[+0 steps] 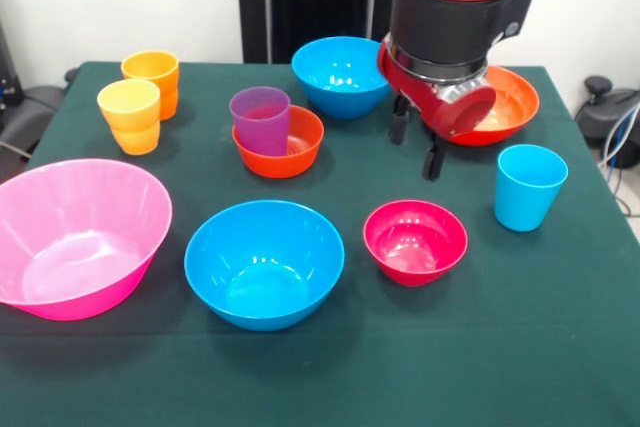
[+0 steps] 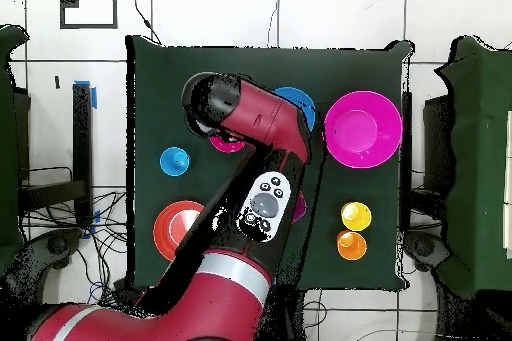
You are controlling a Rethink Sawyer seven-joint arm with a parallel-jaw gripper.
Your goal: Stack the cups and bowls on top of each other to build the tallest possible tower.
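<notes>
Tabletop: crimson bowl (image 1: 415, 240) below pincer (image 1: 417, 144)

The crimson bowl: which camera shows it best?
The front view: the crimson bowl stands in full sight, upright and empty, apart from the gripper above it. In the overhead view the arm covers nearly all of it; only a sliver of rim shows.

On the table (image 1: 560, 347), a cup (image 1: 260, 119) stands inside a small bowl (image 1: 279, 144); two other cups (image 1: 130, 115) touch, far left.
</notes>
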